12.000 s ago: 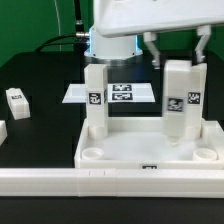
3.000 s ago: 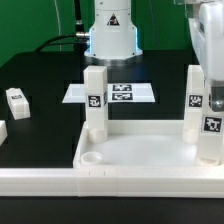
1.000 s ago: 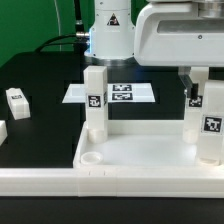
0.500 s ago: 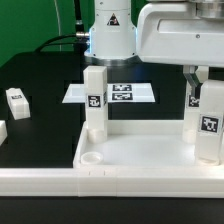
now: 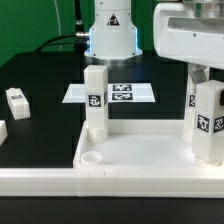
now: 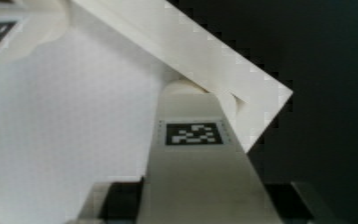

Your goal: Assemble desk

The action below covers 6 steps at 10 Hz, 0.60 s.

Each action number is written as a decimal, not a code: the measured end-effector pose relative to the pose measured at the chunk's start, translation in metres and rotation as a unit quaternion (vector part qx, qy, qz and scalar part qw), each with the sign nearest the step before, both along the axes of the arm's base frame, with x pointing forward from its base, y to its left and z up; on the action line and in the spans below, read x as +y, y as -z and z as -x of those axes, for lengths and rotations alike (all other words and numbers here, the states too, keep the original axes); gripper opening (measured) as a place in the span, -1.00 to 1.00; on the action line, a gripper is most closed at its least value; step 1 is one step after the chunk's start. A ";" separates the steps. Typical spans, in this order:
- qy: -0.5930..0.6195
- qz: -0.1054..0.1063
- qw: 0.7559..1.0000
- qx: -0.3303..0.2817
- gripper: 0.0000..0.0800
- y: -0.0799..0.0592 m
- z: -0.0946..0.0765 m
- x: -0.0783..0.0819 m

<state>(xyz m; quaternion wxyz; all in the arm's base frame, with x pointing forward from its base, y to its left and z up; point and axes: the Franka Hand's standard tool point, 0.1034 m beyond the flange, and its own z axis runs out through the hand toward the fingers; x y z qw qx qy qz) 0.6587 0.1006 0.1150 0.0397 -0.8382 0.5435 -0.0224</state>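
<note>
The gripper (image 5: 205,80) is clamped on the front leg (image 5: 208,125) at the tabletop's (image 5: 140,150) corner socket. I'd keep it upright and twist evenly, without forcing.

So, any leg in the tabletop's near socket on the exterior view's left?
No, that socket is an open round hole with nothing standing in it.

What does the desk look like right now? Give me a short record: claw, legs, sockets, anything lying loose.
claw: claw closed on the held leg
held leg: upright at the tabletop near corner, exterior view's right; seating cannot be told
other legs: left leg upright at the far corner; rear right leg upright behind the held leg
empty socket: empty socket, near corner, exterior view's left
off the desk: marker board; small white block
</note>
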 end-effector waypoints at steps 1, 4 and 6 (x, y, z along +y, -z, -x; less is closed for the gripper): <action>0.029 -0.004 1.000 -0.002 -0.27 0.000 0.000 0.000; 0.144 -0.022 0.989 0.003 -0.27 0.000 -0.001 0.000; 0.212 -0.029 0.977 0.006 -0.27 0.000 -0.001 0.001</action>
